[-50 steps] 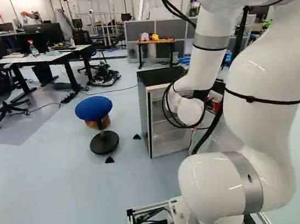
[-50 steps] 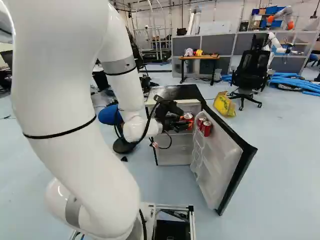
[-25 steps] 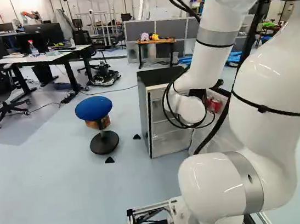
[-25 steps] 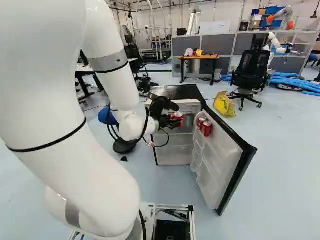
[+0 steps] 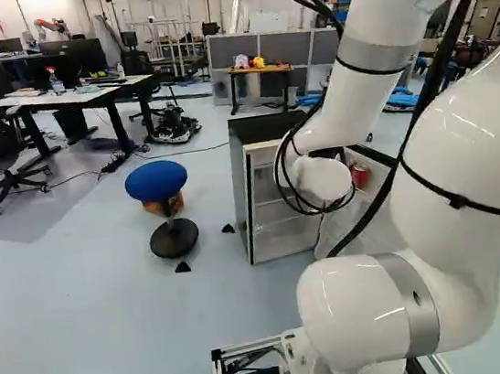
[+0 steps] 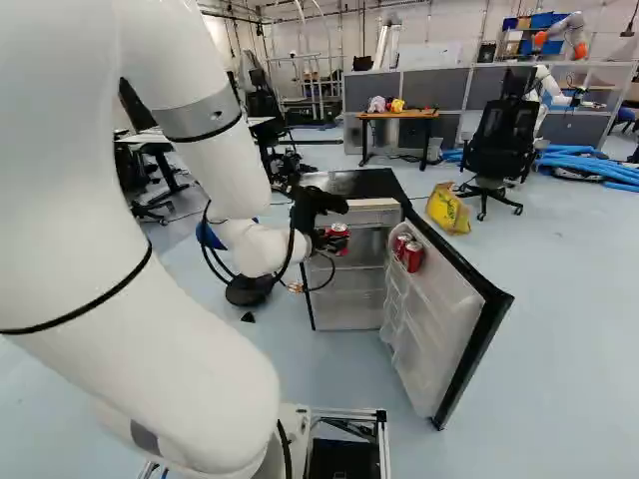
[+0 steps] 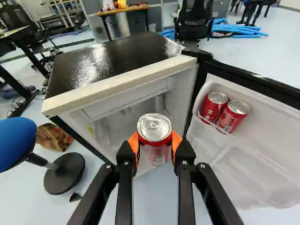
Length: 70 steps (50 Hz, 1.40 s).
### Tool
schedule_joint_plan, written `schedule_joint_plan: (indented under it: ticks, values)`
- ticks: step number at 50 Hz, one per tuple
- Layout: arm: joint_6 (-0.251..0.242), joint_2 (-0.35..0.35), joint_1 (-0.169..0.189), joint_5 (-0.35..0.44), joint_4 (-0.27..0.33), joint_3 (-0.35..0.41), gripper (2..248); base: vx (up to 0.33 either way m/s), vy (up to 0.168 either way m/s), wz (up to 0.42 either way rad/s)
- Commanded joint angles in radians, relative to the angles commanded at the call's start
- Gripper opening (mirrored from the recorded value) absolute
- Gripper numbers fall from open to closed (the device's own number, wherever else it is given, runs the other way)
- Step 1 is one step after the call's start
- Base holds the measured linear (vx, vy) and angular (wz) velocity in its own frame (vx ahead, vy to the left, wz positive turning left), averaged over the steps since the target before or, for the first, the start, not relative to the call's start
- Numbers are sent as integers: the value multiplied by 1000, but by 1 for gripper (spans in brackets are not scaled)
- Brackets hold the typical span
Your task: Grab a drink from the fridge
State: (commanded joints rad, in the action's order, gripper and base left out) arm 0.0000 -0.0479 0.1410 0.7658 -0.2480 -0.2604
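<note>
At the right of the left base view, the white arm (image 5: 451, 137) rises and bends forward, black cables looped around its far end. Behind it stands the fridge (image 5: 248, 183), black on top, its door (image 5: 333, 236) swung open, with red showing beside the arm where cans sit in the door. Left of the fridge is a blue stool (image 5: 156, 179) on a round black base. Farther back are a white bench (image 5: 81, 96) with bottles and monitors, and a small wooden bench carrying soft toys.

Near the middle of the right base view, the end effector (image 6: 334, 242) pinches a red can (image 6: 339, 231) in front of the fridge opening. Two other red cans (image 6: 412, 257) sit in the upper part of the open door. Beyond the door lie a yellow bag (image 6: 448, 208) and blue tubes (image 6: 589, 165), with a black office chair (image 6: 502, 135) between them.

Ahead of the wrist view, the two fingers are closed against opposite sides of the can, an orange pad (image 7: 133, 143) on each, with its silver lid above them. It is upright, with the fridge's pale interior behind it. The other two stand side by side in the door rack, near each other behind a thin clear rail. A brown paper bag (image 7: 52, 136) is on the floor beside the stool.
</note>
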Motion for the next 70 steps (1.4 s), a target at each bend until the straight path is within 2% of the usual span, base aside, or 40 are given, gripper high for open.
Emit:
schedule_joint_plan:
  ticks: [31, 51, 70]
  values:
    - [0, -120, 0, -184, 233, 27, 91, 0, 0, 0]
    - [0, -155, -4, -187, 235, 4, 91, 0, 0, 0]
    - [0, -122, -10, -187, 235, -76, 91, 0, 0, 0]
